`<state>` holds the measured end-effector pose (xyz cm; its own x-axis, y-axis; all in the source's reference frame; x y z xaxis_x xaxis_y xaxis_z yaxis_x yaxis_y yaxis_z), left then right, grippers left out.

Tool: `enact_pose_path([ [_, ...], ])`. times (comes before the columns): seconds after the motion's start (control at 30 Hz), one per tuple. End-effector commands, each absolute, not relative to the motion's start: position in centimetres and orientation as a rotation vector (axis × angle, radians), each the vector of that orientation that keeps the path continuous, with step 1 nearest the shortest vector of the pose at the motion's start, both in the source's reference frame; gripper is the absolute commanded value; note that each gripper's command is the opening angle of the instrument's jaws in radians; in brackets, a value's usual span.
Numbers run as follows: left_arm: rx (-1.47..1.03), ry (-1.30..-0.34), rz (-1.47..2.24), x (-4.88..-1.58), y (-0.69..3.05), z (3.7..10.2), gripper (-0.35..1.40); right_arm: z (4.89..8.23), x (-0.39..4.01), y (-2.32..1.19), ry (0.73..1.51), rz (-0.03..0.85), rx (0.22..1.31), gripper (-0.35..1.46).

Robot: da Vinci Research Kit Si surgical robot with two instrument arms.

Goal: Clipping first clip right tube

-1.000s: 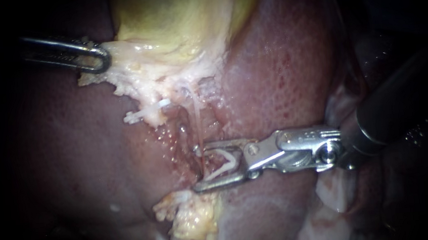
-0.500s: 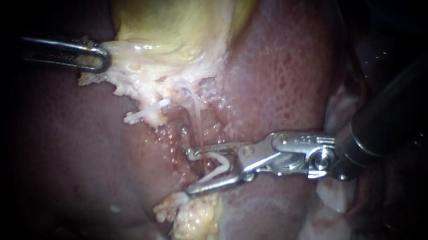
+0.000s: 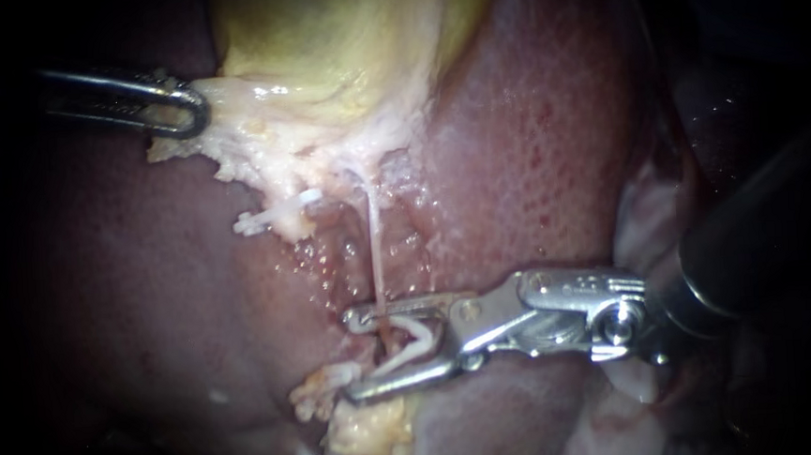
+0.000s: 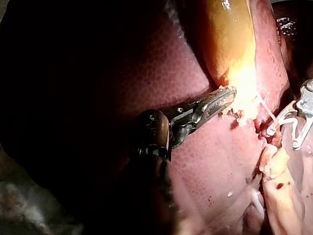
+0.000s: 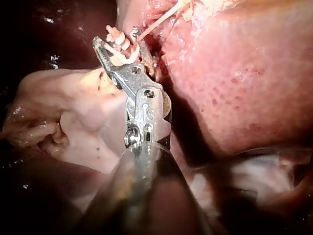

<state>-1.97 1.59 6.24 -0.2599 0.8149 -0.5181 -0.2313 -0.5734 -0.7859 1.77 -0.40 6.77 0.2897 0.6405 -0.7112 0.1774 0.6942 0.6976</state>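
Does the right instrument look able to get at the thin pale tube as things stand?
Probably yes: the right instrument sits right at the tube, the clip it carries opens toward it, and nothing seems to lie between them.

Yellow-green gallbladder [image 3: 347,34], dark red liver [image 3: 533,154] with fine pale speckling, thin whitish tube [image 3: 375,248], white clip [image 3: 418,328]

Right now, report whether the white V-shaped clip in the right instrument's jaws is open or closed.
Open: the white clip shows spread legs.
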Motion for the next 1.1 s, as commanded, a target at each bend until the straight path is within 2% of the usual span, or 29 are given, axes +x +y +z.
enact_pose_path([
  [0.03, -1.277, -0.764, 1.904, -1.97, 1.59, 6.24, -0.35, 6.75, 1.77, -0.39, 1.268, 0.356, 0.788, 0.45],
  [0.4, -1.277, -0.764, 1.904, -1.96, 1.6, 6.25, -0.35, 6.67, 1.72, -0.35, 1.257, 0.382, 0.813, 0.32],
  [0.8, -1.276, -0.76, 1.903, -1.96, 1.6, 6.25, -0.35, 6.73, 1.71, -0.37, 1.238, 0.414, 0.844, -0.09],
  [0.93, -1.276, -0.759, 1.903, -1.96, 1.6, 6.25, -0.35, 6.74, 1.7, -0.37, 1.221, 0.446, 0.872, -0.35],
  [1.1, -1.276, -0.759, 1.903, -1.96, 1.6, 6.25, -0.35, 6.74, 1.67, -0.37, 1.203, 0.461, 0.886, -0.35],
])
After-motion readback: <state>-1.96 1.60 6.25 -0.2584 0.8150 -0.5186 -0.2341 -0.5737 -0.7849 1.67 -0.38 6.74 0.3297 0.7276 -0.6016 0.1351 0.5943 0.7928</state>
